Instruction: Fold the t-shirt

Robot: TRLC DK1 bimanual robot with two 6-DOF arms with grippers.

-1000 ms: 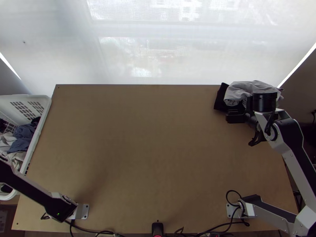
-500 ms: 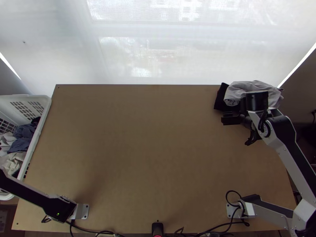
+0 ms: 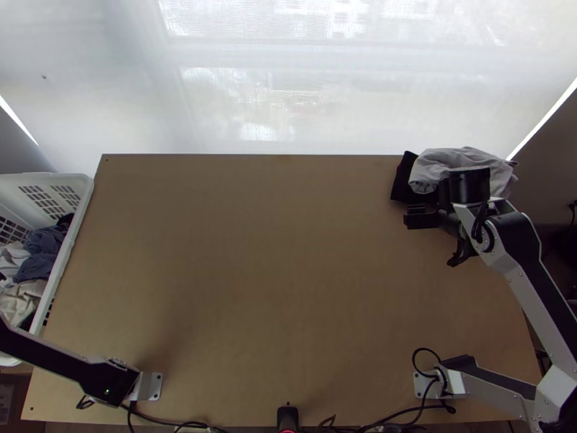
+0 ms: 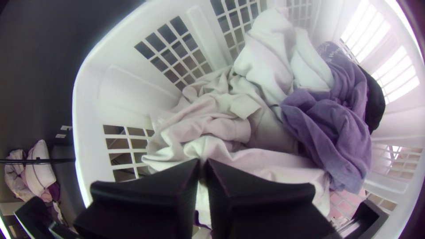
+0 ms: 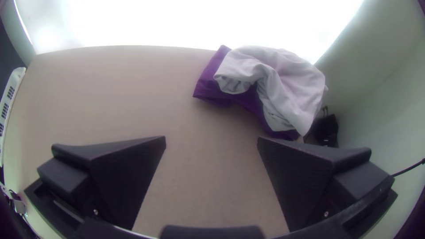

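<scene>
White basket (image 4: pixel 80 132) holds bunched clothes (image 4: pixel 221 126) at our left gripper (image 4: pixel 204 164), its jaws narrow. Our right gripper (image 3: pixel 420 216), jaws wide, hangs above the desk (image 3: pixel 260 289) near a bunched pale cloth (image 5: pixel 285 84) on a dark cloth (image 5: pixel 208 84) at the far right corner. We cannot tell which is the t-shirt.

Clothes (image 4: pixel 336 124) in basket (image 4: pixel 90 88), left, cloths (image 5: pixel 283 84) seemingly stacked, far right on table (image 3: pixel 274 252)

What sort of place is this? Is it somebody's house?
I can't tell if it's a house. It looks like a robot workroom for folding laundry: a left arm and right arm at a wooden table, and a white basket of crumpled clothes.
</scene>
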